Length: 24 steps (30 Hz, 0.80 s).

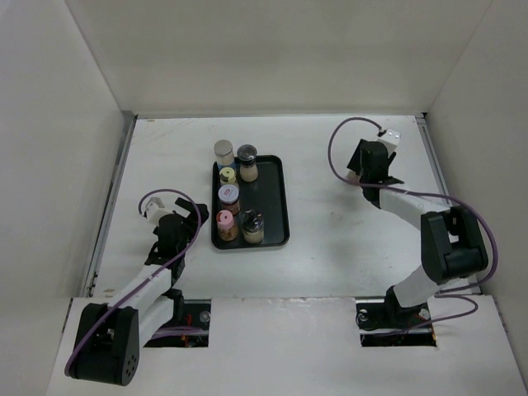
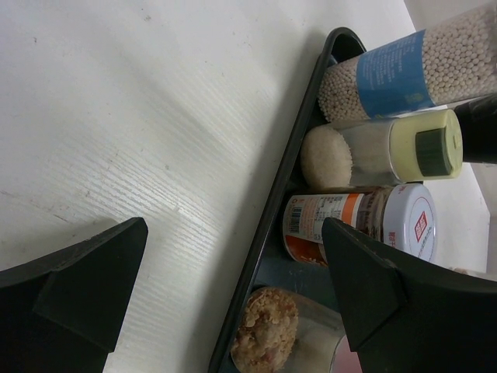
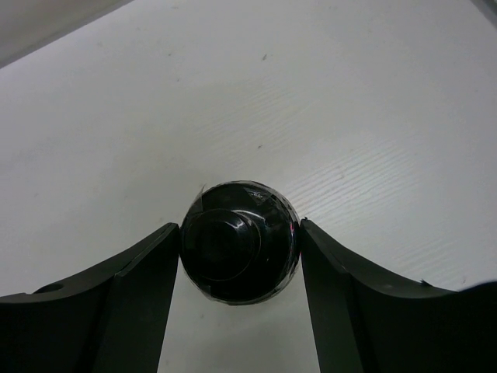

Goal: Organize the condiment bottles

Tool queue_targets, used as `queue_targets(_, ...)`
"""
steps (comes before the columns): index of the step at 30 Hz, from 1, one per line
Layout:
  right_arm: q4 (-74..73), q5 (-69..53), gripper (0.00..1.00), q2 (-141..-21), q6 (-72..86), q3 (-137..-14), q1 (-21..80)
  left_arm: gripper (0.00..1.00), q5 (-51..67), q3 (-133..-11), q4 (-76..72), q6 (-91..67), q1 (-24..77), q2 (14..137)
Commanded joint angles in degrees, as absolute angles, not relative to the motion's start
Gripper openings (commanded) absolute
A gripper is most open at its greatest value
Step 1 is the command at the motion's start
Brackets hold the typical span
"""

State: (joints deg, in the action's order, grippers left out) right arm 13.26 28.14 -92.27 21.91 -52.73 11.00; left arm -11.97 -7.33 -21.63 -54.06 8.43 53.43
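RIGHT gripper (image 3: pixel 239 227) half-shut around black-lidded bottle (image 3: pixel 239 252), fingers seemingly pressing its lid | bottle held above desk (image 3: pixel 311 93), well apart from tray (image 1: pixel 276 198) | likely light, rigid, slick: pinch just under lid, keep upright | LEFT gripper (image 2: pixel 233 233) wide open, empty, beside tray

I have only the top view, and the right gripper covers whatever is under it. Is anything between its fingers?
Observer: Yes. The right wrist view shows the round top of a black bottle between the fingers of the right gripper, and both fingers touch its sides.
Operator: Is the left gripper open?
Observer: The left gripper is wide open in its wrist view and grips nothing.
Operator: What is in the jars beside it?
Observer: The farthest jar in that view has a blue label and holds small pale beads.
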Motion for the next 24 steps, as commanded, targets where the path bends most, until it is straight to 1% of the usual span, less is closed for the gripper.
queue_targets(1,17.67,27.77,0.51,-84.56,22.67,-51.42,16.81,1.0,-12.48,-7.82,-24.61,-54.14,8.83,52.73)
queue_targets(6,16.79,28.12,0.5,-78.5,22.76,-50.01,24.81,1.0,-12.65,-7.65,-24.43,-54.23,8.83,52.12)
queue_targets(11,16.17,27.86,0.5,-75.24,22.77,-49.22,36.05,1.0,-12.13,-7.56,-24.26,-54.4,8.74,51.86)
queue_targets(17,15.47,28.03,0.5,-76.11,23.2,-49.57,47.84,1.0,-12.3,-7.3,-24.08,-54.4,8.66,50.98)
queue_targets(24,15.03,27.69,0.5,-81.03,25.48,-50.1,55.41,1.0,-12.39,-7.21,-23.91,-54.4,8.57,50.19)
